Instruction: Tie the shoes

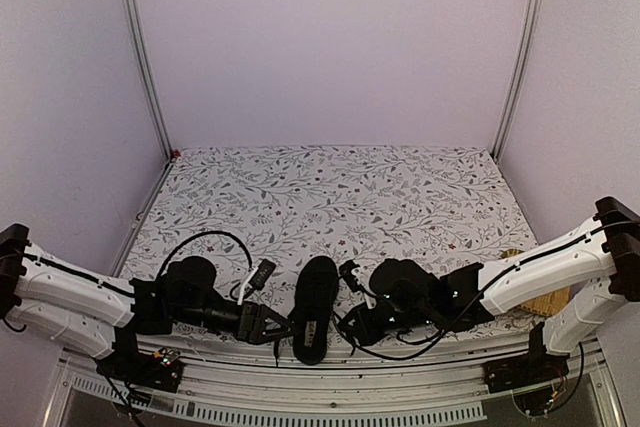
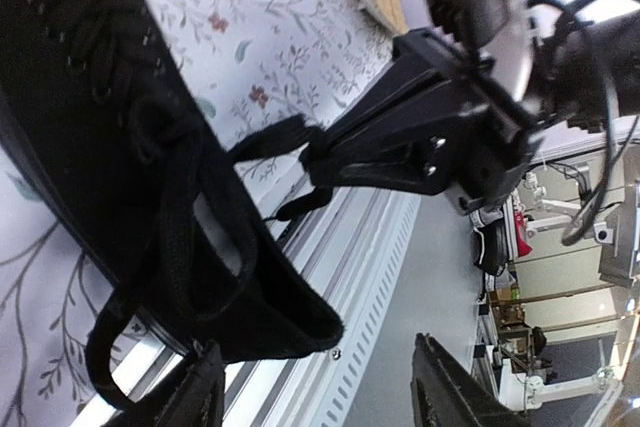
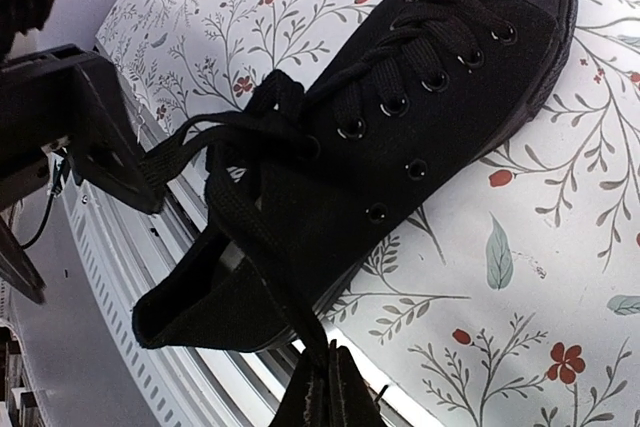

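The black shoe [image 1: 315, 299] lies between the two arms at the table's near edge, toe pointing away and heel over the front rail. My right gripper [image 3: 328, 382] is shut on a black lace [image 3: 262, 247] that runs taut from the eyelets down across the shoe's [image 3: 400, 117] opening. The left wrist view shows that gripper [image 2: 312, 152] pinching the lace end beside the shoe [image 2: 90, 127]. My left gripper [image 2: 320, 397] stands open, fingers wide apart near the heel. A second lace [image 3: 175, 152] reaches one of its fingers [image 3: 105, 132]. In the top view the left gripper [image 1: 268, 325] and the right gripper [image 1: 352, 332] flank the shoe.
A floral cloth [image 1: 330, 197] covers the table. A slotted metal rail [image 1: 330, 377] runs along the front edge under the heel. A straw-coloured object [image 1: 545, 302] lies at the right by the right arm. Plain walls with metal posts close in the sides and back.
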Controlling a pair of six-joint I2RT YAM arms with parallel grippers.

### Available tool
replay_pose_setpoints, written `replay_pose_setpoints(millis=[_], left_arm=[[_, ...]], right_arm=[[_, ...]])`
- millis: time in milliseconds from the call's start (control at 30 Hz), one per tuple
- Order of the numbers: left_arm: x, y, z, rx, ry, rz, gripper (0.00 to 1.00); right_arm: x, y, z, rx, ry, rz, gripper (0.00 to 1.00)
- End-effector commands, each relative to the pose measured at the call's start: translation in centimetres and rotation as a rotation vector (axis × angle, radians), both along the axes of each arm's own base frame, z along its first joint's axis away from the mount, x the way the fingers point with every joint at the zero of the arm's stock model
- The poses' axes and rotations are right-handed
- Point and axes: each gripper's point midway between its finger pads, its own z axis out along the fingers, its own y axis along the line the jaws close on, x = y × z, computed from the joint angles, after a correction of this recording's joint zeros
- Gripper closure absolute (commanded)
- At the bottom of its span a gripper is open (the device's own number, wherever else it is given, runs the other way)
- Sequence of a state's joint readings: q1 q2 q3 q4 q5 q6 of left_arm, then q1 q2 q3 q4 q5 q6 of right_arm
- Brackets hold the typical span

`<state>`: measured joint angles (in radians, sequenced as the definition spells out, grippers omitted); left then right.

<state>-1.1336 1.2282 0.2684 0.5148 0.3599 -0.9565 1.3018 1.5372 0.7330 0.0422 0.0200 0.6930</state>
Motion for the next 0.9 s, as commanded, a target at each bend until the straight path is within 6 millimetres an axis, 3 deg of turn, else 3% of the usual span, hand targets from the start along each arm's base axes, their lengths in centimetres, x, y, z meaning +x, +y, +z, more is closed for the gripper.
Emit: replay_pose_setpoints(millis=[0, 167, 400, 567, 867], left_arm=[[2.3, 1.6, 1.3, 0.007, -0.049, 0.110, 0.40], [3.6, 2.4, 1.5, 0.015, -0.021, 0.154, 0.43], [3.4, 1.6, -0.1, 0.040, 0.035, 0.128, 0.43], [3.4, 0.3, 0.7, -0.022, 0.047, 0.097, 0.45], [4.2, -0.4, 1.1, -0.031, 0.031, 0.104, 0.82]], right_arm=[[-0.5, -0.2, 0.8, -0.002, -0.006, 0.023, 0.98], [-0.6, -0.4, 0.6, -0.009, -0.001, 0.028, 0.98], [-0.8, 0.3, 0.7, 0.002, 0.002, 0.044, 0.98], [-2.0, 1.5, 0.7, -0.012, 0.003, 0.107, 0.98], [-3.0, 3.9, 1.8, -0.008, -0.007, 0.176, 0.98]])
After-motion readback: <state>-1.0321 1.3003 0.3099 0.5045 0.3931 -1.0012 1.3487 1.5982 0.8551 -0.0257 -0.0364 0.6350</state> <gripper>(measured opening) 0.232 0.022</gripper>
